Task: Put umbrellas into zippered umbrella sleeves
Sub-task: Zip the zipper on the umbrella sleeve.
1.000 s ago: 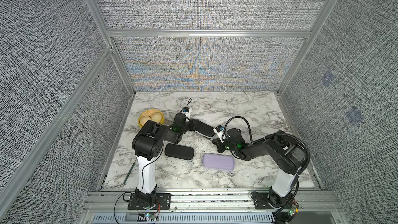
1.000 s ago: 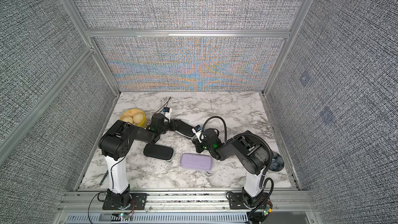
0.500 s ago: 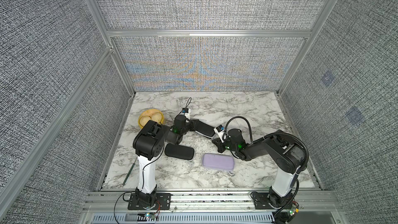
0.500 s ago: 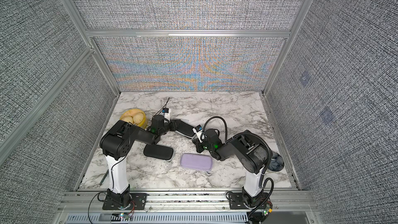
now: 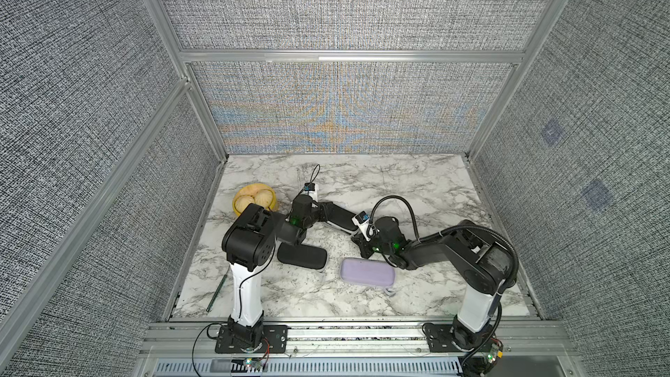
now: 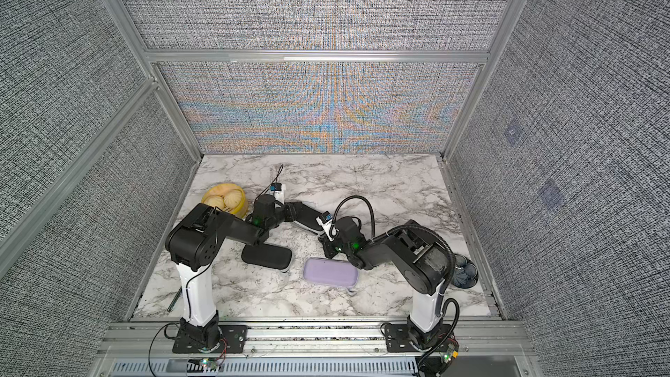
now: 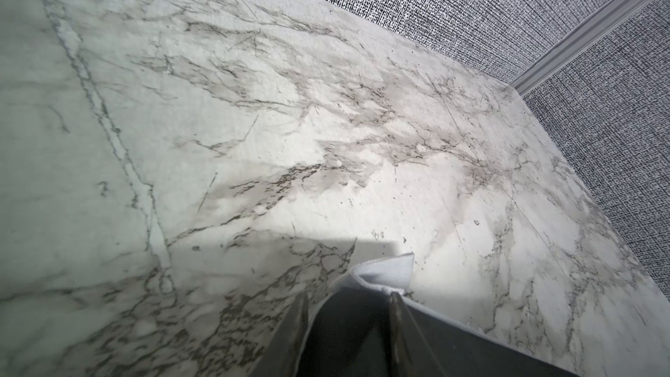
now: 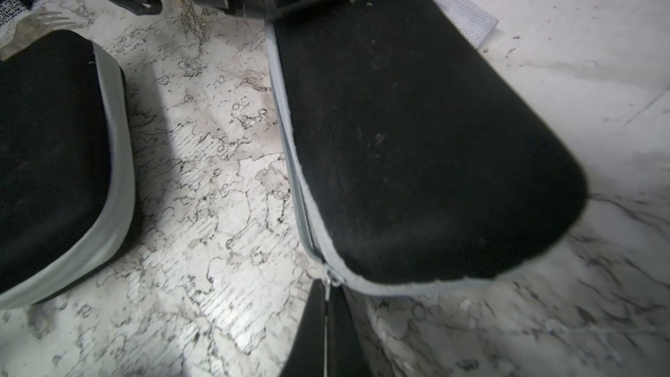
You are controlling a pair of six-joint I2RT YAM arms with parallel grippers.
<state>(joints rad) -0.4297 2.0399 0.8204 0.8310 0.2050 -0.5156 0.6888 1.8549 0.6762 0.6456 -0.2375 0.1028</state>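
Your black sleeve (image 5: pixel 339 216) lay mid-worktop (image 5: pixel 417 183), between the two arms. Your left end effector (image 7: pixel 348 306) clamped one end of it, and your right end effector (image 8: pixel 328 306) was pinched shut on the zipper pull (image 8: pixel 329 282). The shell looked stiff and light, likely to skid on smooth marble, so that end clamp mattered. The pull looked tiny and slippery, so it probably wanted a deep grip.
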